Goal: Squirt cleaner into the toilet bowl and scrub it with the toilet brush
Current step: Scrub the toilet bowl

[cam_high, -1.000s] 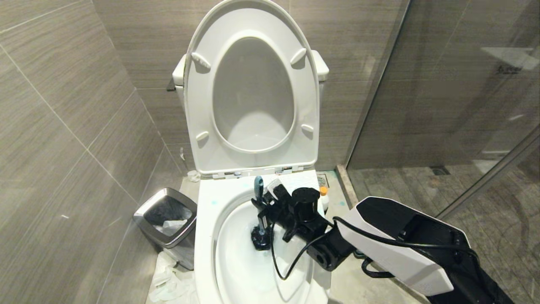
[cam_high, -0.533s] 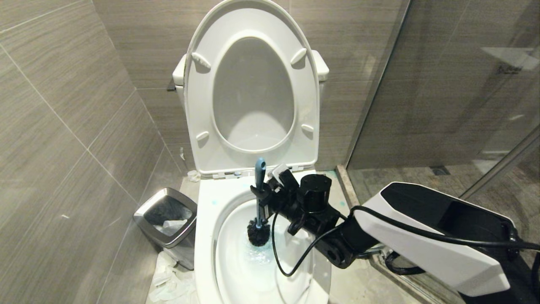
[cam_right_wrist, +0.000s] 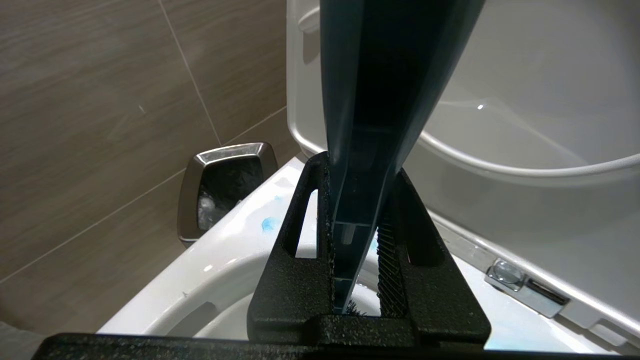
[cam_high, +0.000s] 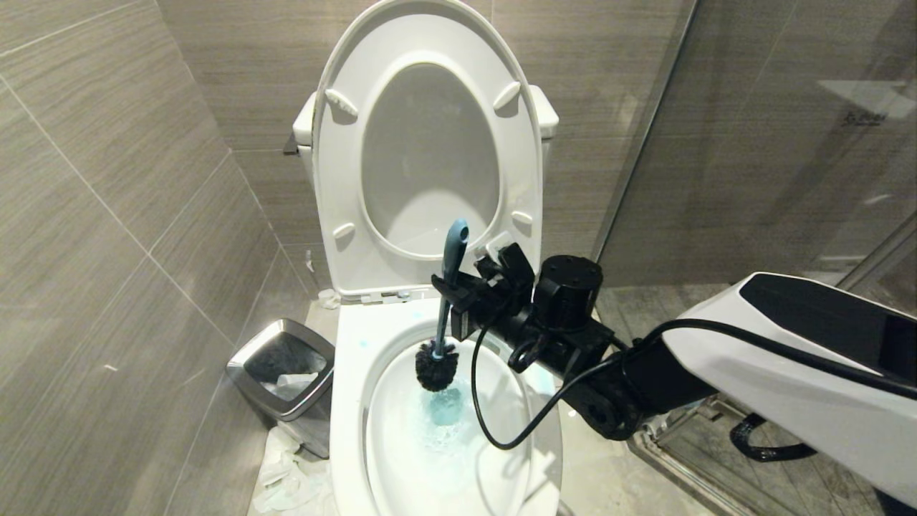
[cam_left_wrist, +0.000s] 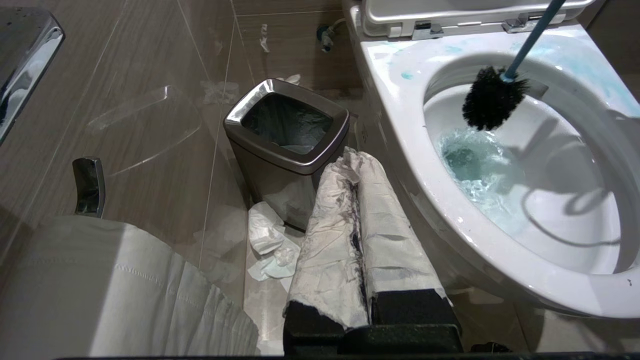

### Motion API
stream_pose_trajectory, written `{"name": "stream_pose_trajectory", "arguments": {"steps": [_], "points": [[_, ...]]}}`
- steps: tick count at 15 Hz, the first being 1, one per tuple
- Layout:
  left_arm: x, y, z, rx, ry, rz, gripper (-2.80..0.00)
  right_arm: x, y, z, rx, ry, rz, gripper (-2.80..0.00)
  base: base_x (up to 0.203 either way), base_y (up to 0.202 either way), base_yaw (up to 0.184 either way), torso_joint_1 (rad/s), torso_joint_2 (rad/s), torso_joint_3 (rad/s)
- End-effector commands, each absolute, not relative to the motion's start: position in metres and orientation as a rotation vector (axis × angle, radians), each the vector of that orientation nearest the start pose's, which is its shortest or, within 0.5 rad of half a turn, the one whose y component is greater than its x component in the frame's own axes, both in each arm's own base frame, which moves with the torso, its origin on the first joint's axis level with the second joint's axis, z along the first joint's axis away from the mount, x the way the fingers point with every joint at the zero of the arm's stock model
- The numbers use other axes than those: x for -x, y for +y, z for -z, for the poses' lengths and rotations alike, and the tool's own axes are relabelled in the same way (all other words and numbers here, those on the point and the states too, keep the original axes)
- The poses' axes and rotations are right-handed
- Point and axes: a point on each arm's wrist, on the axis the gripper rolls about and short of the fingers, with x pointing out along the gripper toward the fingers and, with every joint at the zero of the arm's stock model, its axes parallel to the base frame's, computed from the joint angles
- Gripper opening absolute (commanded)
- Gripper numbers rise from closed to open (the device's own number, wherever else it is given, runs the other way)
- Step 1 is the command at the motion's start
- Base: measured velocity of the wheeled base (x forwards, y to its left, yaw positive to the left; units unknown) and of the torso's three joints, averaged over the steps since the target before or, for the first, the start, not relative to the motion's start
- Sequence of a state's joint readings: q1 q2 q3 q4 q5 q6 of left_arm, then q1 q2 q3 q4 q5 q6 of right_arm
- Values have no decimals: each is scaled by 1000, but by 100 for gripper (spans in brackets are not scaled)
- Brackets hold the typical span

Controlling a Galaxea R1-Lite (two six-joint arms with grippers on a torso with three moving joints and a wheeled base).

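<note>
My right gripper [cam_high: 451, 301] is shut on the blue-grey handle of the toilet brush [cam_high: 453, 247], which stands nearly upright. The black bristle head [cam_high: 437, 367] hangs in the air at the back of the toilet bowl [cam_high: 351, 430], just above blue-tinted foamy water [cam_high: 444, 412]. In the right wrist view the handle [cam_right_wrist: 380, 100] is clamped between the two black fingers [cam_right_wrist: 295, 235]. My left gripper [cam_left_wrist: 352, 157], its fingers wrapped in white paper, is shut on nothing, low beside the bowl's rim [cam_left_wrist: 400, 100]. The brush head [cam_left_wrist: 492, 97] shows there too. The cleaner is out of view.
The seat and lid [cam_high: 430, 158] stand raised against the tank. A silver-rimmed waste bin [cam_high: 283, 373] sits on the floor left of the toilet, with crumpled paper [cam_high: 286, 473] beside it. A glass shower wall [cam_high: 752, 143] stands on the right. A toilet paper roll [cam_left_wrist: 100, 290] is near my left wrist.
My right gripper has risen with the brush and moved toward the back of the bowl. The bristle head has come up out of the water, which now shows blue.
</note>
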State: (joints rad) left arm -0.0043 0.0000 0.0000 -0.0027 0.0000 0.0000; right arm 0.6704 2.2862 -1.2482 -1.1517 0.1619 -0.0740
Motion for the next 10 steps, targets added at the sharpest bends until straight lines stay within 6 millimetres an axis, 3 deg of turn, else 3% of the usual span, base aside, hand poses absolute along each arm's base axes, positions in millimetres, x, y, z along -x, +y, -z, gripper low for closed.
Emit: {"name": "stream_pose_trajectory", "arguments": {"steps": [1, 4, 7, 10], "points": [[23, 0, -76, 0, -3, 5, -280, -339, 273, -152, 29, -187, -826, -280, 0, 0, 0, 0, 0, 0], [23, 0, -76, 0, -3, 5, -280, -325, 262, -174, 17, -193, -825, -280, 0, 0, 0, 0, 0, 0], [23, 0, -76, 0, -3, 5, -280, -307, 246, -209, -16, -204, -815, -280, 0, 0, 0, 0, 0, 0], [23, 0, -76, 0, -3, 5, -280, -298, 217, -239, -46, -220, -748, -280, 0, 0, 0, 0, 0, 0]]}}
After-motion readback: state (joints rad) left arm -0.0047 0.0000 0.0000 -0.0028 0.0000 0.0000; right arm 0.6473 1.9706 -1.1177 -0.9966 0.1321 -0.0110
